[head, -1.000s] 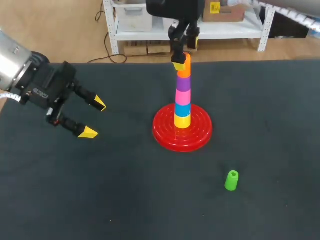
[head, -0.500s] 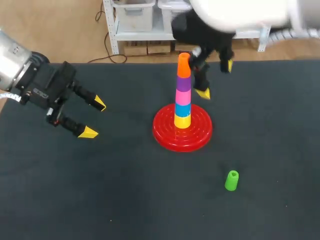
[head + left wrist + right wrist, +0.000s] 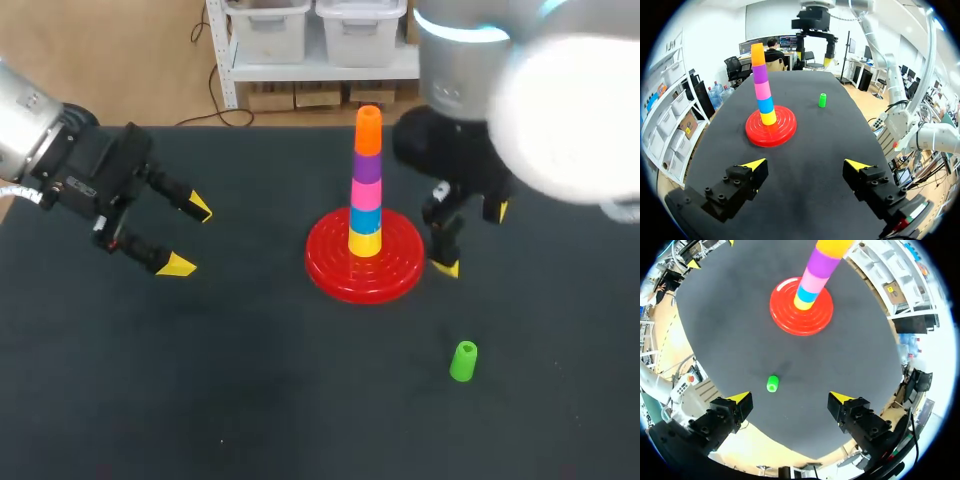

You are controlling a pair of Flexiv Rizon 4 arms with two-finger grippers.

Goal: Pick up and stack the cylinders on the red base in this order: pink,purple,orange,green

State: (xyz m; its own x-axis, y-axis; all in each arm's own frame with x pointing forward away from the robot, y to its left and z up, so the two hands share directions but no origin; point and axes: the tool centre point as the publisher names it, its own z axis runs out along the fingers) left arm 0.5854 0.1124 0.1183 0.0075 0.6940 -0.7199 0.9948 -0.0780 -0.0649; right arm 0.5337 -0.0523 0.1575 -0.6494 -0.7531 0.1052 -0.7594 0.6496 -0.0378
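The counter (image 3: 200, 380) is showing as a flat, dark, matte surface, lightly speckled. Near its middle the base (image 3: 335, 272), a ribbed red disc, is carrying a stack (image 3: 366, 190) standing upright: yellow at the bottom, then blue, pink and purple, with the orange cylinder (image 3: 368, 128) sitting on top. The green cylinder (image 3: 463, 361) is standing alone on the counter, well apart from the base, towards the near right.

The left claw (image 3: 189, 236) is hanging over the counter's left part, far from the stack, its fingers spread wide and holding nothing. The right claw (image 3: 470, 238) is hovering just beside the base on its right, between the stack and the green cylinder, fingers also apart and empty; from its own wrist the green cylinder is lying just ahead of its fingers.

A second ago the right claw was up at the orange cylinder on the stack's top. Half a second ago it was already off it, beside the purple one. Now it is lower and further right. The orange cylinder is staying put, and the left claw is not shifting at all.
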